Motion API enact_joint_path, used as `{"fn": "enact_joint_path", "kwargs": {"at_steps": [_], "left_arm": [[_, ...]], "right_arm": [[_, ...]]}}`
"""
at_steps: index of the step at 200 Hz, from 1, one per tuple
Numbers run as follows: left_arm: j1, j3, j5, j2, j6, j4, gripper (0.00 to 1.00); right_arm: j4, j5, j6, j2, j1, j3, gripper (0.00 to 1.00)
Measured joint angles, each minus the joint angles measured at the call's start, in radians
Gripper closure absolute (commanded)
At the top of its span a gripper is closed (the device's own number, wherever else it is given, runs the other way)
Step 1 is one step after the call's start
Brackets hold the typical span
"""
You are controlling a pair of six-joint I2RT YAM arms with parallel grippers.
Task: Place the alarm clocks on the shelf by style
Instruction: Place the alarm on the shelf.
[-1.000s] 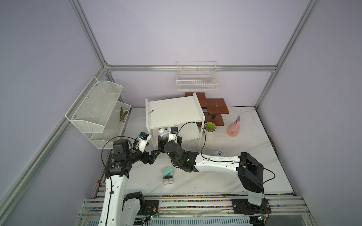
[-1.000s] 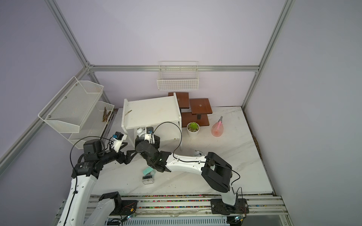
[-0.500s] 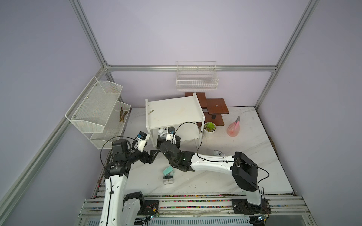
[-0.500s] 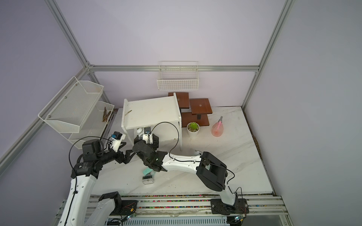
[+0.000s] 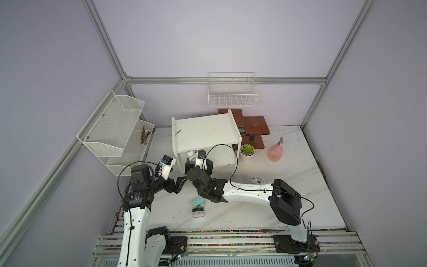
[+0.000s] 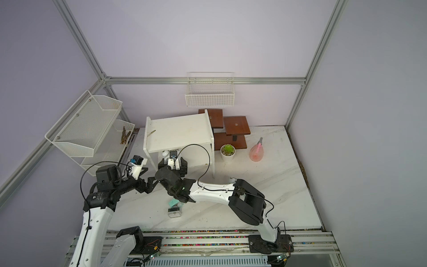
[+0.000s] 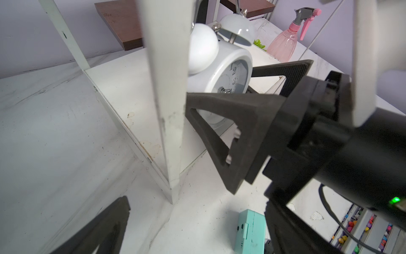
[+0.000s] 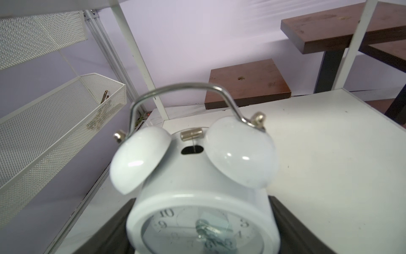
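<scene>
- Lilac walls and a white marble table [image 5: 288, 185], for anyone wondering about the setup.
- The white two-tier shelf [image 5: 203, 134] sits around the middle of both top views. Its top board has no clocks on it.
- The right gripper [image 5: 198, 164] reaches under that top board at the shelf's front left corner. Its jaws are clamped on a white twin-bell clock [image 8: 202, 198], one finger on each side of the round body.
- That clock is upright on the lower board, dial facing the wrist camera, and the left wrist view catches it side-on too [image 7: 222, 72].
- The left gripper [image 5: 181, 185] hangs over the table just left of centre, near the shelf's front leg. Its jaws are spread wide with nothing in them.
- A mint-green square clock [image 5: 198, 203] lies on the table below centre, tucked against the right arm. A greyish square clock [image 5: 198, 212] sits just below it.
- Off to the right of the shelf are a potted succulent [image 5: 247, 151], a pink spray bottle [image 5: 276, 152] and a brown stepped stand [image 5: 254, 124].
</scene>
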Motion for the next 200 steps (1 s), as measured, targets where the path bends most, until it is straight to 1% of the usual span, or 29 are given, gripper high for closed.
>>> {"fn": "enact_joint_path", "kwargs": {"at_steps": [1,3,5,37,122,144,178,200], "left_arm": [[0.0,0.0,0.0,0.0,0.0,0.0,0.01],[0.001,0.0,0.001,0.0,0.0,0.0,0.01],[0.001,0.0,0.002,0.0,0.0,0.0,0.01],[0.006,0.0,0.01,-0.003,0.0,0.0,0.0],[0.012,0.0,0.022,-0.005,0.0,-0.001,0.0],[0.012,0.0,0.041,-0.005,0.0,-0.003,0.0],[0.012,0.0,0.058,-0.005,0.0,-0.003,0.0],[0.012,0.0,0.062,-0.005,0.0,-0.003,0.0]], "right_arm": [[0.0,0.001,0.0,0.0,0.0,0.0,0.36],[0.0,0.002,0.0,0.0,0.0,0.001,0.32],[0.0,0.002,0.0,0.001,0.0,0.001,0.31],[0.0,0.006,0.0,0.005,-0.001,0.006,0.28],[-0.008,0.012,0.001,0.015,-0.001,0.018,0.03],[-0.009,0.007,0.001,0.015,0.0,0.018,0.01],[-0.008,0.006,0.001,0.014,0.002,0.014,0.01],[-0.003,0.006,-0.001,-0.001,0.008,-0.016,0.01]]}}
